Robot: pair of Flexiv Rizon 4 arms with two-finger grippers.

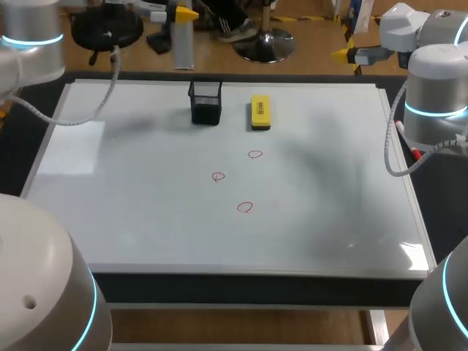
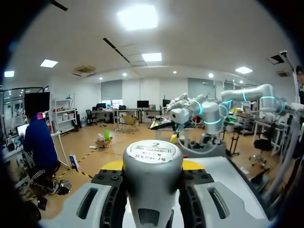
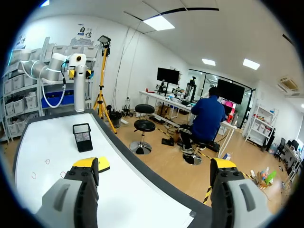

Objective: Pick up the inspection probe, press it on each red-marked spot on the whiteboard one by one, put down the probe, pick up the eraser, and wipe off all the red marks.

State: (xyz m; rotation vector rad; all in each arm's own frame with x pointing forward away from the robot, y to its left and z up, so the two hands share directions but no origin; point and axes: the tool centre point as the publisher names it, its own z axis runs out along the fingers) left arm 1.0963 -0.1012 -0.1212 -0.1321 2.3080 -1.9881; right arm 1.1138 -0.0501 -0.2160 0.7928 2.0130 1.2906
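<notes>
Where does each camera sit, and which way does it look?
Head view: above, behind the robot, looking down on the whiteboard; left arm, right arm at its sides.
Left wrist view: on the left wrist, facing the room; left fingers hold the probe.
Right wrist view: on the right wrist, facing along the whiteboard; right fingers open.
Shared: head and right wrist show the eraser.

Brightly lit from overhead by ceiling panels [image 2: 137, 16], flaring white in the left wrist view. Unevenly bright across the whiteboard [image 1: 146, 219]. Softly shadowed in broad grey smudges at far left and right of the middle. Glaring white at the near right corner.
</notes>
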